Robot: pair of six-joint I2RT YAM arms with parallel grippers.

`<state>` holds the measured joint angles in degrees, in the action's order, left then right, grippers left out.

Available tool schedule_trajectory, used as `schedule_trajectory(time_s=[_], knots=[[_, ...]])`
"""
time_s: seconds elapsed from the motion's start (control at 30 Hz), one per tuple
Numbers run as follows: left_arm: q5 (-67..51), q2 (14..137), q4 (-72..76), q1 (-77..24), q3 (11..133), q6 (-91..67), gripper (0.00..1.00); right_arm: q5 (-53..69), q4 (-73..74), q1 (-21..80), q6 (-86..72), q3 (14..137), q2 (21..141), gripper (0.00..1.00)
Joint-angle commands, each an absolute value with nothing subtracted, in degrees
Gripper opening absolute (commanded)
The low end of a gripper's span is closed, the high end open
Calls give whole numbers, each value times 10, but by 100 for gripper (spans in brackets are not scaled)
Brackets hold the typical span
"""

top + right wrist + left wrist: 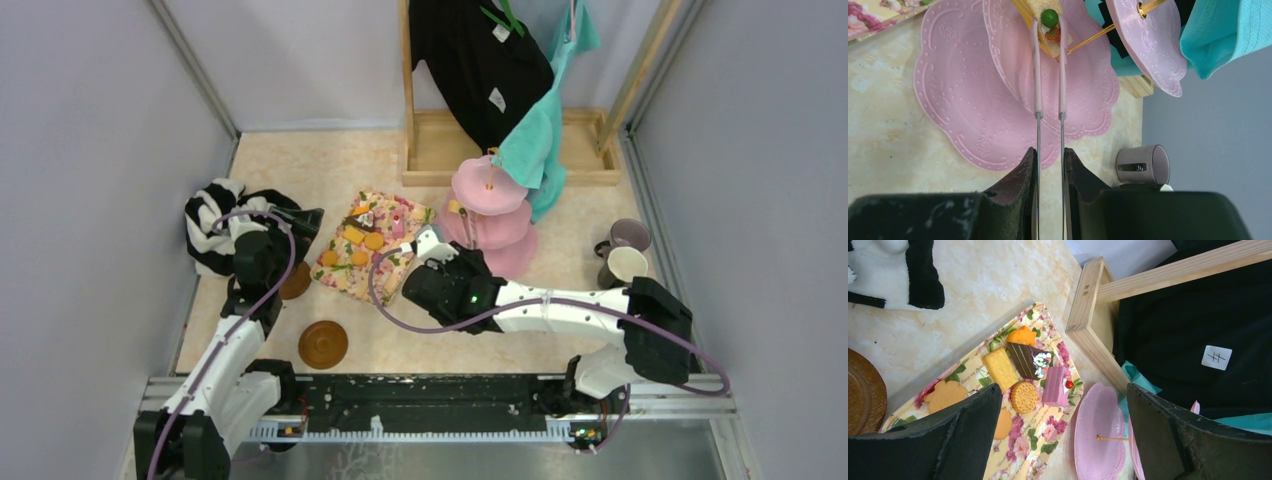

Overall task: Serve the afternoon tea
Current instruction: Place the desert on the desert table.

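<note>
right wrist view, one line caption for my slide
Right gripper shut on pink-tipped metal tongs that pinch a small yellow toy pastry over the middle plate of the pink three-tier cake stand.

- I work in a robot test cell in a lab, not a home.
- Plain grey walls (90,150) and metal posts (195,70) box in my table (300,165).
- A metal rail (430,395) at the near edge carries my left arm (235,340) and right arm (560,305).
- The rest is props: toy pastries (352,236) and a wooden rack (440,150) of clothes.
</note>
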<state>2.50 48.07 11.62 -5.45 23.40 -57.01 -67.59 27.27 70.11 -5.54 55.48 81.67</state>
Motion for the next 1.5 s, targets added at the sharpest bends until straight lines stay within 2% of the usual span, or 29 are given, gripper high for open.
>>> schedule_trajectory(time_s=[0.0, 0.27, 0.33, 0.47, 0.67, 1.47], knots=[[18, 484, 139, -52, 241, -569, 99, -679, 224, 689, -27, 555, 792, 0], [18, 489, 142, -52, 241, -569, 99, -676, 221, 683, -24, 557, 801, 0], [17, 490, 144, -52, 239, -570, 99, -677, 224, 683, -29, 556, 803, 9], [17, 490, 145, -52, 239, -570, 99, -678, 231, 683, -36, 552, 806, 20], [17, 487, 143, -52, 240, -570, 99, -677, 241, 682, -46, 553, 810, 29], [14, 488, 143, -52, 235, -576, 99, -666, 272, 683, -73, 550, 791, 32]])
